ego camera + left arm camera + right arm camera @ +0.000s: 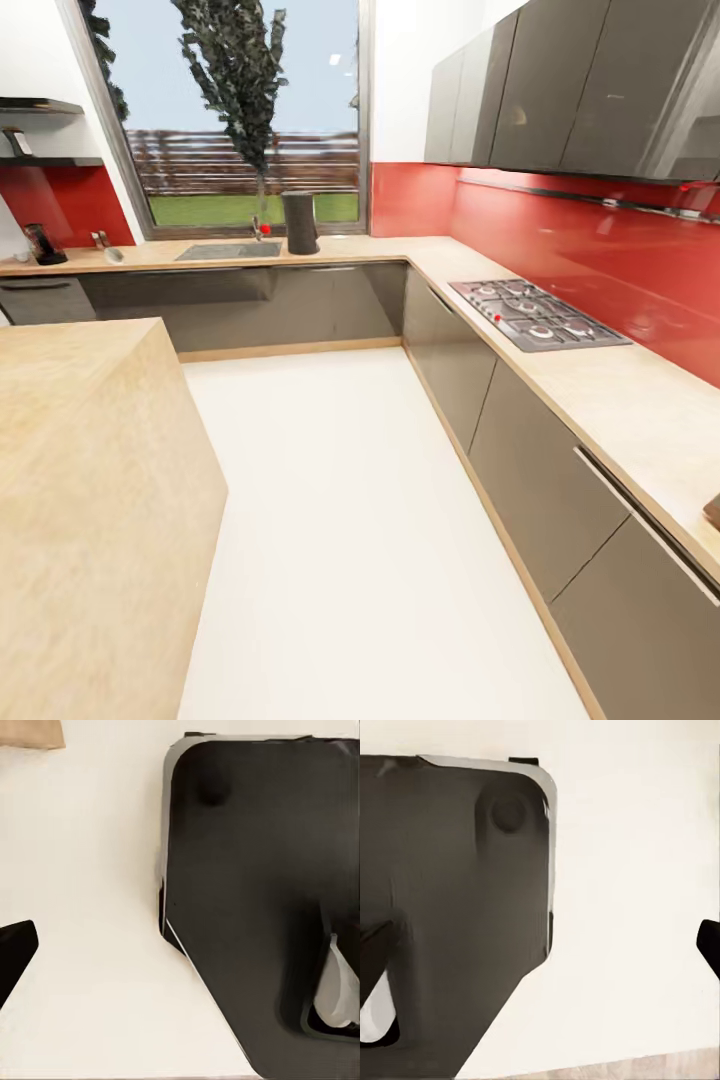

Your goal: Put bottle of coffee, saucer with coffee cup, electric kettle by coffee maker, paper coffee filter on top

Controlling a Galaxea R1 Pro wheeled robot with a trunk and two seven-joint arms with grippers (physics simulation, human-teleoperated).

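Observation:
The kitchen countertop (600,390) runs along the right wall and turns under the window at the back. At the far left hang two dark shelves; on the lower kitchen shelf (52,161) stands a small jar-like thing (15,141), too small to name. Below it on the counter are a small dark appliance (44,246) and two tiny pale items (106,247), which I cannot identify. A tall dark cylinder (299,223) stands beside the sink (228,251). Both wrist views look down at the white floor and my dark base (255,907), each with one dark tip at either side edge.
A wood-topped island (90,480) fills the left foreground. A gas hob (536,313) is set in the right counter under dark wall cabinets (570,85). White floor (340,520) stretches between island and cabinets toward the back counter.

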